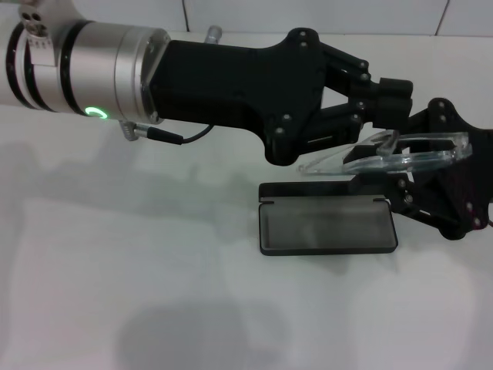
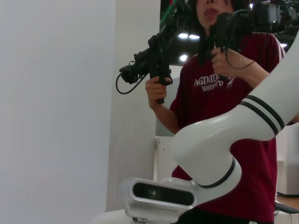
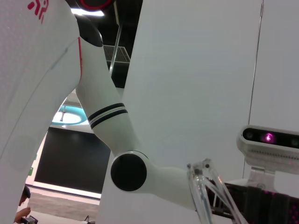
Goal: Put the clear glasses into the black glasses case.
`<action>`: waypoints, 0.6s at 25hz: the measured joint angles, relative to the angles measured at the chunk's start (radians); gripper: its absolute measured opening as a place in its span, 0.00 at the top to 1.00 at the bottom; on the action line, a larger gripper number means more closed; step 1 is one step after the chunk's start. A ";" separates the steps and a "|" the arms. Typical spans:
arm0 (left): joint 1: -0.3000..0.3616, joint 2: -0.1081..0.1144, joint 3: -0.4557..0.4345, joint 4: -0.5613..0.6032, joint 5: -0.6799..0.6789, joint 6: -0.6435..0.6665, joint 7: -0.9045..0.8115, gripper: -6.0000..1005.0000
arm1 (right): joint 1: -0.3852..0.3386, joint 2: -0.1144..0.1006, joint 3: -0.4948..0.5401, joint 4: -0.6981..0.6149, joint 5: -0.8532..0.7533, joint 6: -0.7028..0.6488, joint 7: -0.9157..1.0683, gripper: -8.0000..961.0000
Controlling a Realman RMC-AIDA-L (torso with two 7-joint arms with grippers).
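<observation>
The clear glasses (image 1: 420, 156) hang level high above the table, with my right gripper (image 1: 368, 153) shut on them from the right. A curved clear piece of the glasses (image 3: 204, 190) also shows close up in the right wrist view. Directly under and in front of them lies the black glasses case (image 1: 327, 248), open, its grey lining facing up and its lid (image 1: 320, 190) along the far edge. My left gripper (image 1: 394, 100) reaches across from the left and ends right above the glasses' middle; whether it touches them is hidden.
The white table (image 1: 115, 270) runs left and front of the case. My left arm's silver wrist (image 1: 85, 65) spans the far left. A person holding hand controllers (image 2: 156, 65) stands behind the robot in the left wrist view.
</observation>
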 joint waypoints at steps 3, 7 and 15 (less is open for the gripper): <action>0.005 0.000 -0.008 0.000 0.000 -0.001 0.005 0.88 | 0.000 0.000 -0.001 -0.001 0.000 0.000 0.000 0.85; 0.013 0.006 -0.051 -0.006 0.002 -0.005 0.017 0.88 | -0.002 0.000 -0.002 -0.001 0.000 0.000 0.001 0.85; 0.084 0.051 -0.213 0.006 0.018 -0.007 0.015 0.88 | 0.019 -0.011 -0.009 0.042 -0.009 0.002 0.181 0.85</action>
